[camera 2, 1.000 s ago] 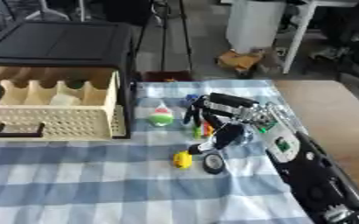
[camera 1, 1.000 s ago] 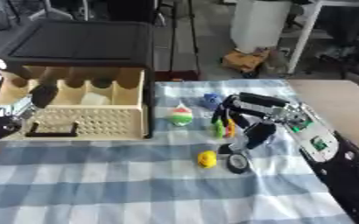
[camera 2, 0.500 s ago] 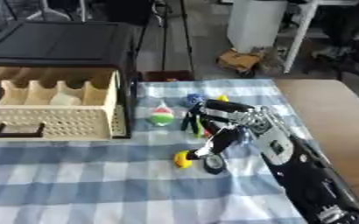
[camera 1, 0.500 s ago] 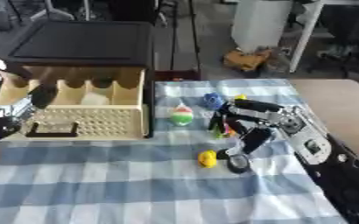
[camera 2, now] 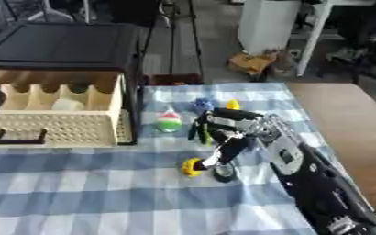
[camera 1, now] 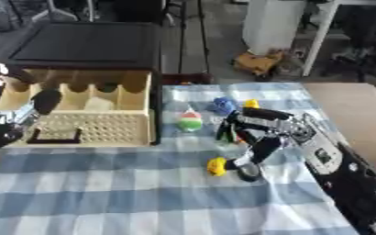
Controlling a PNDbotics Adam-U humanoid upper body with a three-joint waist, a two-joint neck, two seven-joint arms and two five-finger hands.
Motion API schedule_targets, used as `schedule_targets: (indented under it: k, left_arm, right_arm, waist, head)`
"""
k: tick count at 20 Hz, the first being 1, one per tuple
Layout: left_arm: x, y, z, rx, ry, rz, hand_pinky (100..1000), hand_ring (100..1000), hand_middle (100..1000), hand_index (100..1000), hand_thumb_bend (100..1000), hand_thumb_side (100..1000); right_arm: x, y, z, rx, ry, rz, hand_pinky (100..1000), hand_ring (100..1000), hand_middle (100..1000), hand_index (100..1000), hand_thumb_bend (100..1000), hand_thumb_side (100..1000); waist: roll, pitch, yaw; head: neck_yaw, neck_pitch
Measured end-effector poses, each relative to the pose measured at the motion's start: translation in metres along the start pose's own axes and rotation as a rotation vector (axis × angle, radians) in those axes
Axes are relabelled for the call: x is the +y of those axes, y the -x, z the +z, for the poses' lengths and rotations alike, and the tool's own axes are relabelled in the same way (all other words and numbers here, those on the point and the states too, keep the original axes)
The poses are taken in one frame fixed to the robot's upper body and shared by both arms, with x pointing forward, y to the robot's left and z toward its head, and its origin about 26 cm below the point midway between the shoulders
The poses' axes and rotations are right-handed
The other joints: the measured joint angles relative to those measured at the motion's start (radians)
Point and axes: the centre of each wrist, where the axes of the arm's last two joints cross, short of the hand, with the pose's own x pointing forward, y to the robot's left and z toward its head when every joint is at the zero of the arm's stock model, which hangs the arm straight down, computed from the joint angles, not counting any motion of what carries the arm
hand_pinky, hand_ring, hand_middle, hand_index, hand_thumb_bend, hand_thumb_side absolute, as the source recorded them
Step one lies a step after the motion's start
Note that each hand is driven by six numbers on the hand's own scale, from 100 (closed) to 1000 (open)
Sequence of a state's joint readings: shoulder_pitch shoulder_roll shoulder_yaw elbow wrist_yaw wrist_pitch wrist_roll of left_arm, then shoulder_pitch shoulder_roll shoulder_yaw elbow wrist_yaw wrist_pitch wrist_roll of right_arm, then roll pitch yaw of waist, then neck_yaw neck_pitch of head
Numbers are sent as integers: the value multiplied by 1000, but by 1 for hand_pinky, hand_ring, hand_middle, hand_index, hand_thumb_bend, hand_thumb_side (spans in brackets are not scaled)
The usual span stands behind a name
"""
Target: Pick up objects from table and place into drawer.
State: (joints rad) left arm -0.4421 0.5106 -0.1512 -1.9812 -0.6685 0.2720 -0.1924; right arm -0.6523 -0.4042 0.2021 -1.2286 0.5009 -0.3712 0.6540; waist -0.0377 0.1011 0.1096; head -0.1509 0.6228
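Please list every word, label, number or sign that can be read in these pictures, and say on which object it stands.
None can be read.
Right hand and its forearm: pale marks, too blurred to read.
Beige drawer: no label visible.
Small toys on the checked cloth, such as the yellow piece: no text visible.

Drawer [camera 1: 95, 124] left; toys [camera 1: 215, 166] right, on cloth [camera 1: 143, 193].

Blue-checked cloth [camera 1: 127, 193] over a brown tabletop [camera 1: 360, 105] (bare at 3 o'clock); grey floor [camera 1: 215, 41] at 12 o'clock, white cabinet [camera 1: 275, 23] at 1 o'clock.
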Motion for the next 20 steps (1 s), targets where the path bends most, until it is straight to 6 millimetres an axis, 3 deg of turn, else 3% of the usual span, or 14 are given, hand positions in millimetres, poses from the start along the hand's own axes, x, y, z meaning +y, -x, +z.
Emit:
schedule_targets:
  k: [20]
  left_arm:
    - [0, 0, 0, -3, 3, 0, 100, 100, 100, 670, 679, 1000]
  right_arm:
    - [14, 7, -6, 17, -49, -24, 201, 267, 461, 706, 583, 368]
  waist:
    - [6, 7, 8]
  head:
    - [-1, 0]
